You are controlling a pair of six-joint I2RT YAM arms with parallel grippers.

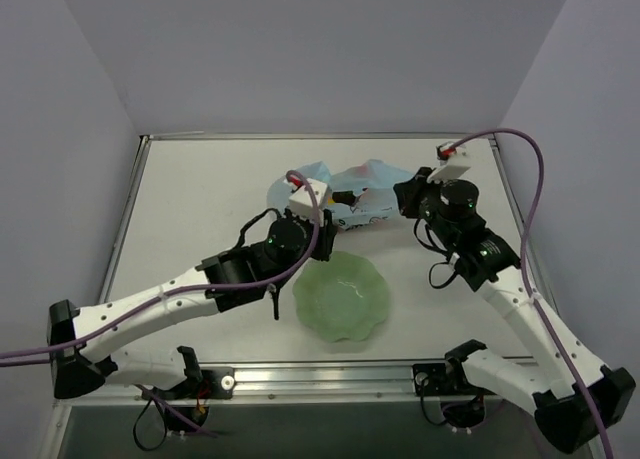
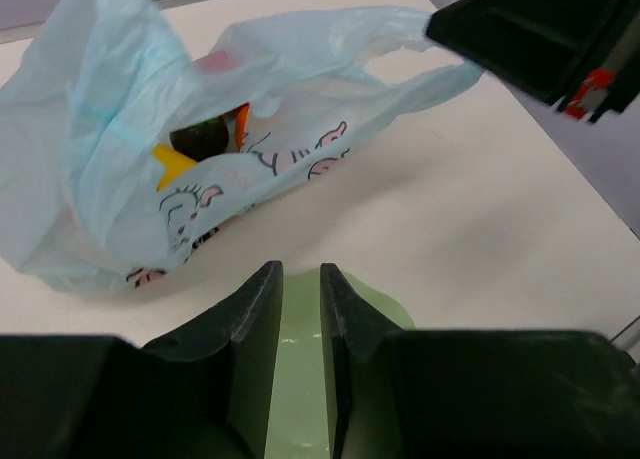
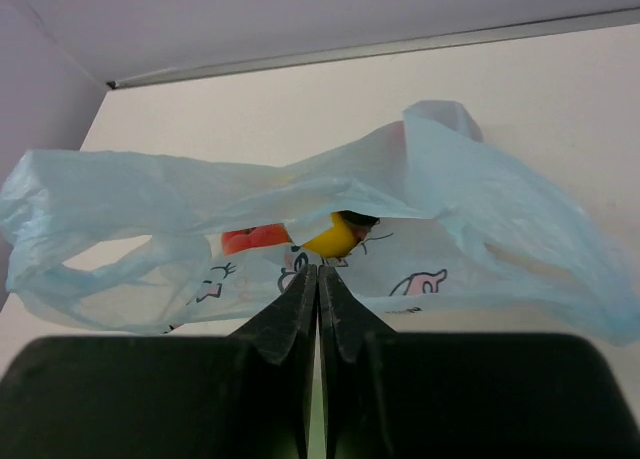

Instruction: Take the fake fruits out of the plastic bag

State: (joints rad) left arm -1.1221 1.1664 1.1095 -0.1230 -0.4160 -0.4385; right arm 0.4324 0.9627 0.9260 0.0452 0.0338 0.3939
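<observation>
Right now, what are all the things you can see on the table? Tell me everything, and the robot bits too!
plastic bag: one, light blue with a white cartoon panel, far middle of the table.
fake fruits: at least three showing, yellow, orange-red and dark, inside the bag.
bowl: one, pale green, near middle, empty.
table: one, white, under everything.
arms: two, white and black, reaching from the near edge.
left hand: one, black, slightly open over the bowl's edge, holding nothing.
right hand: one, black, shut on nothing.
</observation>
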